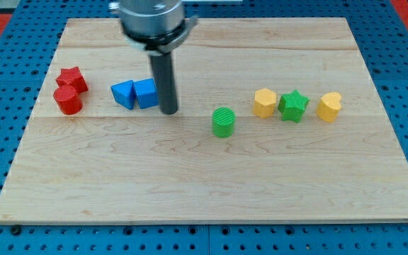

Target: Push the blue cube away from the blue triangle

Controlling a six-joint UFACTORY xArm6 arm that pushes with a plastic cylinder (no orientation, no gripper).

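The blue cube sits on the wooden board left of centre, touching the blue triangle on its left side. My dark rod comes down from the view's top, and my tip rests on the board just to the right of the blue cube, very close to or touching its right face.
A red star-like block and a red cylinder sit at the left. A green cylinder is right of my tip. Further right stand a yellow hexagon-like block, a green star and a yellow heart-like block.
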